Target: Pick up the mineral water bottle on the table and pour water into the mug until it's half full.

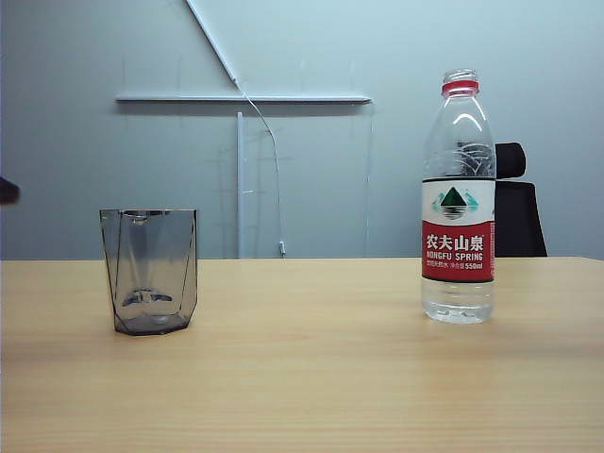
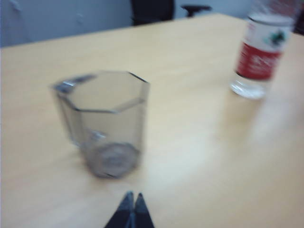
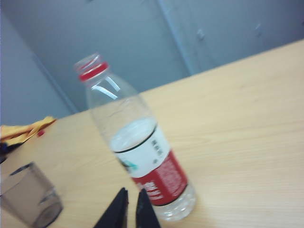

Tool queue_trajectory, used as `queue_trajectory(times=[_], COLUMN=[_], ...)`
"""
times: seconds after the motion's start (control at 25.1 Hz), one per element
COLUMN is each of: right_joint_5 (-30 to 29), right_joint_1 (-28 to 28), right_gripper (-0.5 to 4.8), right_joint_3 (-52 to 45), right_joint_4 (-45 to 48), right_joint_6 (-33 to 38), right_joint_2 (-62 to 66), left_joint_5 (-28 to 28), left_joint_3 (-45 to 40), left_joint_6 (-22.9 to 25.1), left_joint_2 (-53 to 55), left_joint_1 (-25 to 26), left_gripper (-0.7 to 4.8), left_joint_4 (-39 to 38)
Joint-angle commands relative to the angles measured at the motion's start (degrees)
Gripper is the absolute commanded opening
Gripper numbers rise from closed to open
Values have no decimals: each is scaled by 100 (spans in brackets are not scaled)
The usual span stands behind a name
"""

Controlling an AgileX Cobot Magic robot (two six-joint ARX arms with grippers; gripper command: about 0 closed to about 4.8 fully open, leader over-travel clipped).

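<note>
The mineral water bottle (image 1: 458, 236) stands upright and uncapped on the right of the table (image 1: 311, 377), with clear water (image 1: 458, 304) showing below its label. The smoky-grey faceted mug (image 1: 149, 274) stands on the left and looks empty. Neither gripper shows clearly in the exterior view. In the left wrist view my left gripper (image 2: 134, 195) is shut, its tips touching, just short of the mug (image 2: 104, 118), with the bottle (image 2: 261, 57) far off. My right gripper (image 3: 133, 190) hangs close before the bottle (image 3: 142, 152), its jaws a narrow slit apart and empty. The mug (image 3: 28, 194) stands off to one side.
A black office chair (image 1: 519, 208) stands behind the table by the bottle. A grey wall with a white rail (image 1: 243, 97) is behind. A yellow object (image 3: 26, 130) lies at the table's far end beyond the mug. A dark shape (image 1: 8, 191) pokes in at the left edge.
</note>
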Motion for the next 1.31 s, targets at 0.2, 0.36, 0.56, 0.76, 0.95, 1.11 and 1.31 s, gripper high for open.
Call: queue_trajectory(times=[0.2,0.36,0.56,0.76,0.95,1.11,1.31], right_joint_5=[175,387,1029,1290,1478,1515,1460], right_joint_1=[402,898,1818,2052,2039,2024,2017], right_gripper=[260,479,479,479,479,479,479], right_joint_3=[876,892,887,894,901,966,1248], right_joint_4=[-433,-240,1176,3591,5700,7243,7895], right_joint_6=[-431,-1261,-2514,-2791,-2789,-2750,-2717], right_joint_2=[461,1235,2894,5101,6999,8378,9353], left_joint_5=[-7,-7,-4,-7,-7,-4,-7], left_joint_3=[13,13,13,13,13,13,13], left_joint_6=[-17,-17,-17,-17,-17,-17,-17], left_joint_2=[236,236,236,236,236,236,236], left_joint_1=[-166,-166,-168,-168,-168,-168,-168], left_gripper=[-2,-2,-2,-2,-2,-2,-2], left_joint_4=[48,48,48,48,48,50,48])
